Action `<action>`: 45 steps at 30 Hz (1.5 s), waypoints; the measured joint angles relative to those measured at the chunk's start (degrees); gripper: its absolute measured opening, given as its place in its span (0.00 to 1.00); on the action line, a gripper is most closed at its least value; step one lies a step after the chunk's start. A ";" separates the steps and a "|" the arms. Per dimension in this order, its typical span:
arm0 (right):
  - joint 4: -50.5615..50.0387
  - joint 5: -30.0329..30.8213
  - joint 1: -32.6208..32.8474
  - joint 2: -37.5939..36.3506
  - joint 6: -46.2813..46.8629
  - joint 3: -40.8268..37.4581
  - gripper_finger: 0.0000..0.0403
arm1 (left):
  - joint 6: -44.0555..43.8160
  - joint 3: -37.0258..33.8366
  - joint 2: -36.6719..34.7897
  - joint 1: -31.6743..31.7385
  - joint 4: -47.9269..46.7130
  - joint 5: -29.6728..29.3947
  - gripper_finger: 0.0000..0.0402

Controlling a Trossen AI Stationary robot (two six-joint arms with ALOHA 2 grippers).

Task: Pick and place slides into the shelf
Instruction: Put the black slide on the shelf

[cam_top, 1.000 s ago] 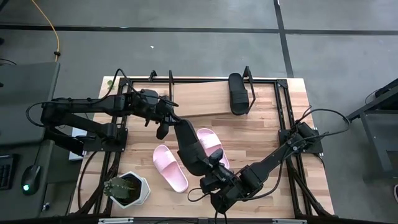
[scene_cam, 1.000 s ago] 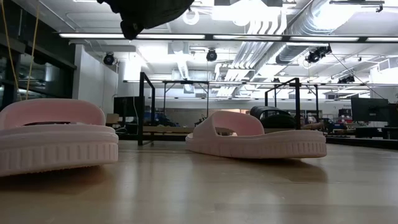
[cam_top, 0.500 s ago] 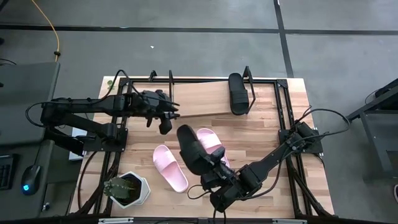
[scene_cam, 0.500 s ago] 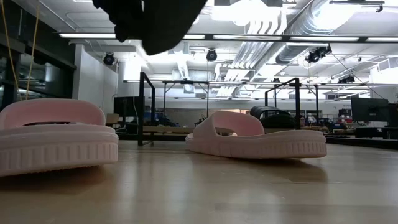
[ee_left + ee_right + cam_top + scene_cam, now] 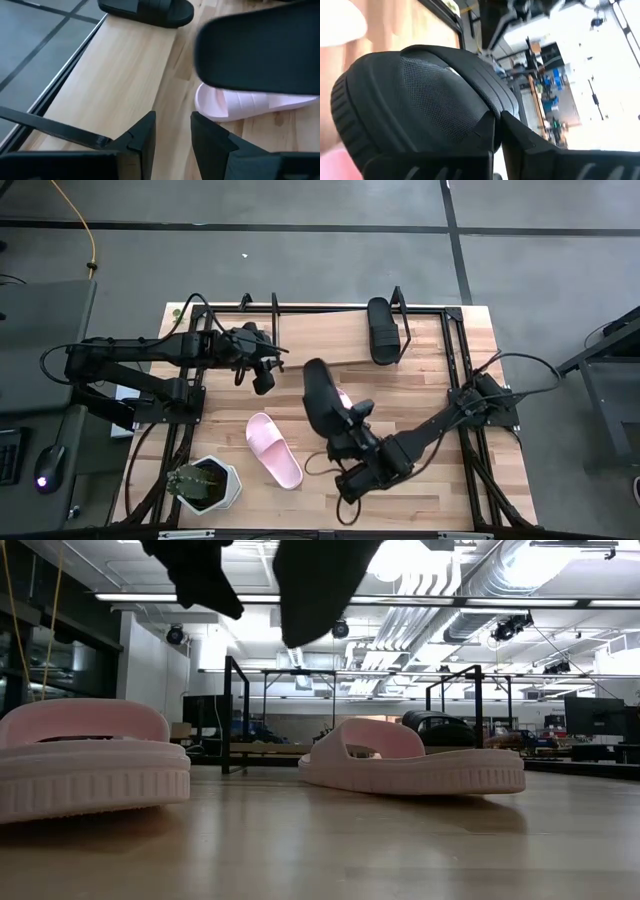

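- High view: black slide (image 5: 320,396) held above the tabletop (image 5: 440,480), long axis running toward the shelf (image 5: 325,340), right tool (image 5: 352,423) clamped on it over a pink slide (image 5: 343,400).
- Left wrist view: left tool (image 5: 172,131) empty, fingers slightly apart, near the shelf board.
- Right wrist view: matte textured black strap.

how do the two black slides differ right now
One black slide lies flat on the shelf at its right end; the other black slide is lifted off the table, clamped in the right gripper.
The shelved one is touched by no gripper; the lifted one hangs tilted over a pink slide.
Both are the same black, wide-strapped style.
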 joint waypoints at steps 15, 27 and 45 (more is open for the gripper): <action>-24.29 8.08 0.46 -1.58 30.32 -1.85 0.00 | 7.14 -5.31 -0.06 0.00 17.31 20.65 0.27; -24.46 10.36 0.30 -8.73 39.66 -13.02 0.00 | 6.79 -13.04 -0.04 -0.04 28.05 33.30 0.27; -14.74 10.73 -4.39 -23.46 42.96 -34.64 0.00 | 10.59 -13.33 -0.02 -12.25 34.15 28.85 0.27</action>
